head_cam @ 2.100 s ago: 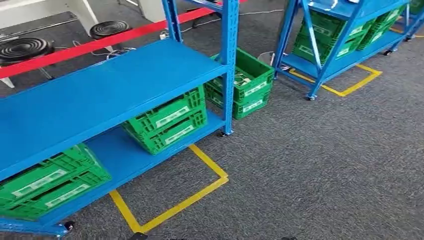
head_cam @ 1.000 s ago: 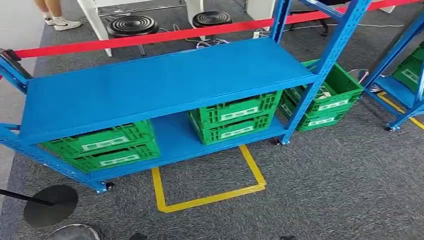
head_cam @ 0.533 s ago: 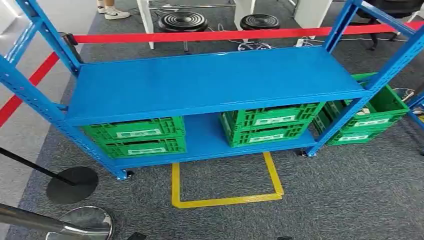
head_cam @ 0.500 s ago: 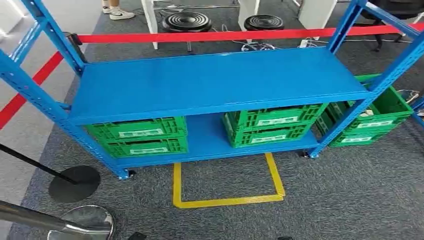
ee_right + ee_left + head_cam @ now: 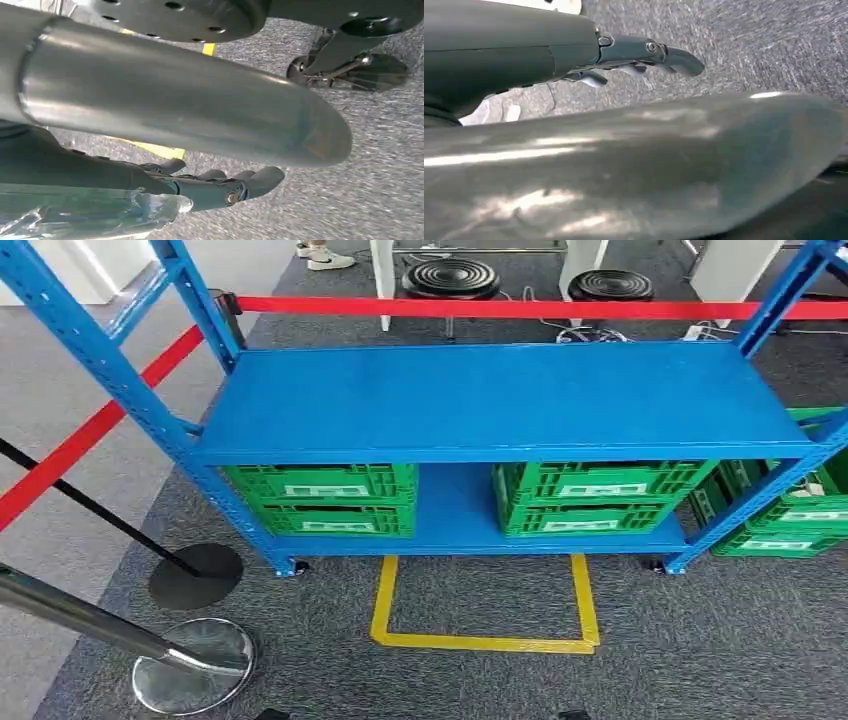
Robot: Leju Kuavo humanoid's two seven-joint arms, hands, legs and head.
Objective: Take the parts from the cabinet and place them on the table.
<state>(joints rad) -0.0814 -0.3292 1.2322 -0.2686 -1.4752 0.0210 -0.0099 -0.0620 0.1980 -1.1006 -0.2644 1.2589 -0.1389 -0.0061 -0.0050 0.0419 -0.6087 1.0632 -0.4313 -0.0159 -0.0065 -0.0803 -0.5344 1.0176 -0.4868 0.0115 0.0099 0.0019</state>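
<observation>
1. The blue cabinet (image 5: pixel 500 400), an open rack, stands square ahead, with the yellow floor mark (image 5: pixel 485 642) just before its front edge. Stepping inside that mark looks like the surest way to line up.
2. No part can be made out. Green crates sit on the lower shelf, one stack (image 5: pixel 325 500) at the left end and one (image 5: pixel 590 498) at the right. Any parts are probably inside them, under the upper shelf.
3. The left robot hand (image 5: pixel 644 52) hangs over the carpet, its fingers loosely spread and nothing in them.
4. The right robot hand (image 5: pixel 220 187) also hangs low with its fingers stretched out. A clear, glinting thing (image 5: pixel 100 212) lies against its palm side, and I cannot tell whether the hand holds it.
5. This would fit either arriving to fetch a part or coming back for another.
6. Any reach must go in low, beneath the front edge of the upper shelf.
7. Keep clear of the chrome post base (image 5: pixel 195 680) near the rack's left end.
</observation>
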